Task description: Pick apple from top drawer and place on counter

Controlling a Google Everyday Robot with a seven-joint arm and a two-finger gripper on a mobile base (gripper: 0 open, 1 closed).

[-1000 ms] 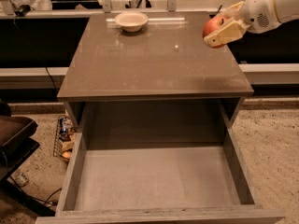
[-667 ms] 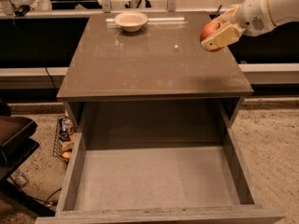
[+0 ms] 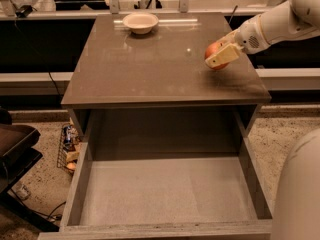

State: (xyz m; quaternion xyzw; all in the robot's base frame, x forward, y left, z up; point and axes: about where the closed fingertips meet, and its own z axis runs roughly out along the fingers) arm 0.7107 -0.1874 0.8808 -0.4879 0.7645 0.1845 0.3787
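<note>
The red-orange apple (image 3: 214,50) is held in my gripper (image 3: 220,55) just above the right side of the grey-brown counter (image 3: 150,69). The cream fingers (image 3: 223,56) are shut around it, and the near finger hides part of the apple. The white arm reaches in from the upper right. The top drawer (image 3: 165,189) is pulled out wide below the counter, and its flat grey floor holds nothing.
A cream bowl (image 3: 140,22) stands at the back of the counter. A dark chair (image 3: 15,149) and a small rack of items (image 3: 69,146) are on the floor at the left. A white robot part (image 3: 299,194) fills the lower right corner.
The gripper has carried the apple leftward and down, from higher above the counter to just above its right side.
</note>
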